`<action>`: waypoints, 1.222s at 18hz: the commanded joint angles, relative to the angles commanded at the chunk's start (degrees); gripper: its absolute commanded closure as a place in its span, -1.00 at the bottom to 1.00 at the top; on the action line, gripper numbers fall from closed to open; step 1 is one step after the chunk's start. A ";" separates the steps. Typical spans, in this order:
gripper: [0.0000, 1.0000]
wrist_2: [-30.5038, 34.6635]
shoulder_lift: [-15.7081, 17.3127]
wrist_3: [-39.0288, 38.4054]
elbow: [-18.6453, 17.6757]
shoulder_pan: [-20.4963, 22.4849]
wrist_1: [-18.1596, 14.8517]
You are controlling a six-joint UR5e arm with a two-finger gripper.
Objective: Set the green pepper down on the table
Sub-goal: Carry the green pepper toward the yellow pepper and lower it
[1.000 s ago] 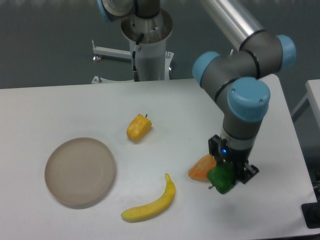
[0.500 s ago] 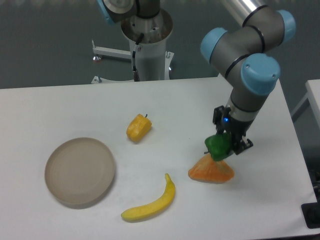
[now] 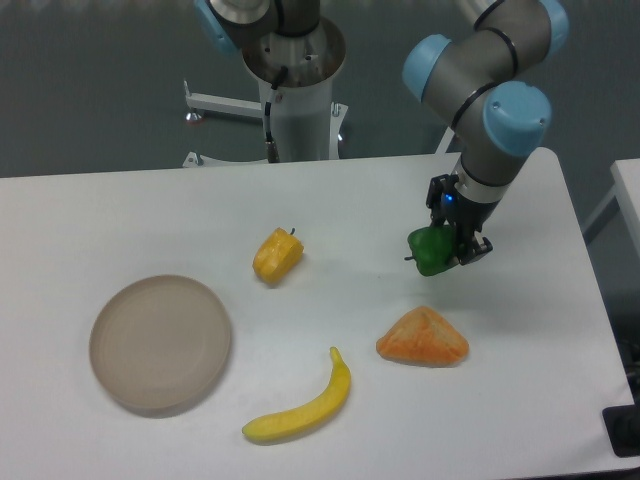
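The green pepper (image 3: 431, 250), small, glossy and dark green, hangs above the white table (image 3: 330, 210) on its right side, its stem pointing left. My gripper (image 3: 446, 245) is shut on it, with the black fingers hugging its right side. The pepper sits higher in the picture than the orange wedge and does not touch the tabletop.
An orange wedge-shaped piece (image 3: 422, 338) lies in front of the pepper. A yellow-orange pepper (image 3: 277, 255) sits mid-table, a banana (image 3: 303, 403) near the front, and a round beige plate (image 3: 160, 343) at the left. The arm's base column (image 3: 296, 90) stands at the back.
My gripper has carried the green pepper away from the front right, past the orange wedge, toward the back of the table. The wedge now shows in full.
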 joint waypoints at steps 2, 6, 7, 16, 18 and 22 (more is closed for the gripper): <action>-0.09 -0.17 0.53 -0.36 -0.89 0.09 0.26; -0.09 -5.35 0.88 -4.22 -3.61 0.53 0.53; -0.09 -5.88 0.88 -4.40 -3.88 0.79 0.53; -0.09 -8.96 0.88 -5.10 -5.81 1.05 0.35; -0.09 -10.36 0.88 -5.19 -6.16 1.05 0.35; -0.09 -11.25 0.80 -5.28 -7.30 0.97 0.44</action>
